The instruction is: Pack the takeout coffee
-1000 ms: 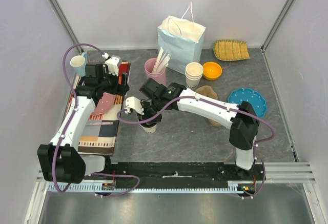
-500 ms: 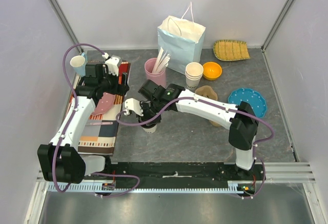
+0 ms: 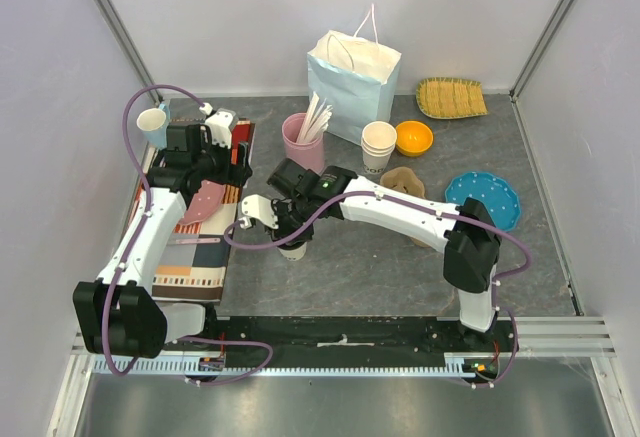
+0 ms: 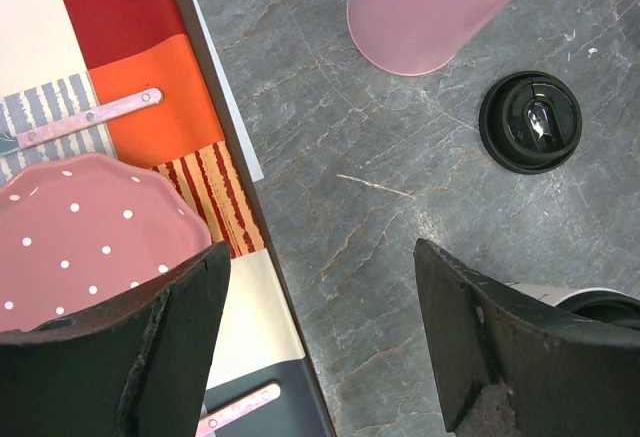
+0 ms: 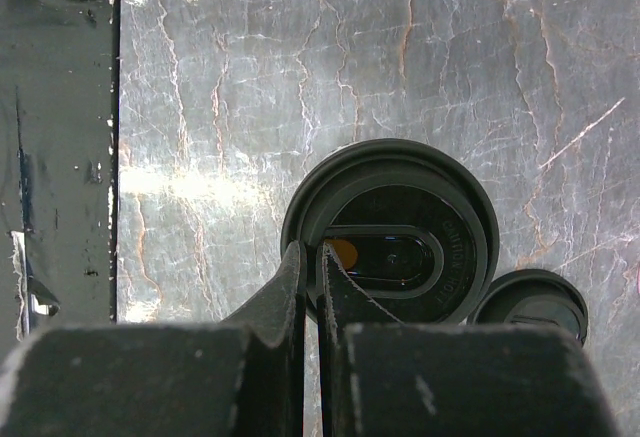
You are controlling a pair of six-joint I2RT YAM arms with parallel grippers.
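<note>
Takeout coffee [image 5: 395, 227] half under right hand [image 5: 314, 252]

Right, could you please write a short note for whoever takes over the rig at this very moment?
Grippers: the left gripper is open and empty above the edge of the striped placemat. The right gripper is shut and holds nothing, its tips over the coffee's lid; I cannot tell if they touch.
Things: the small white paper cup with a round black plastic lid stands upright on the grey table. The pale blue paper bag stands open at the back.
Done: the lid is on the cup.
Left: grasp the cup and lower it into the bag.
</note>
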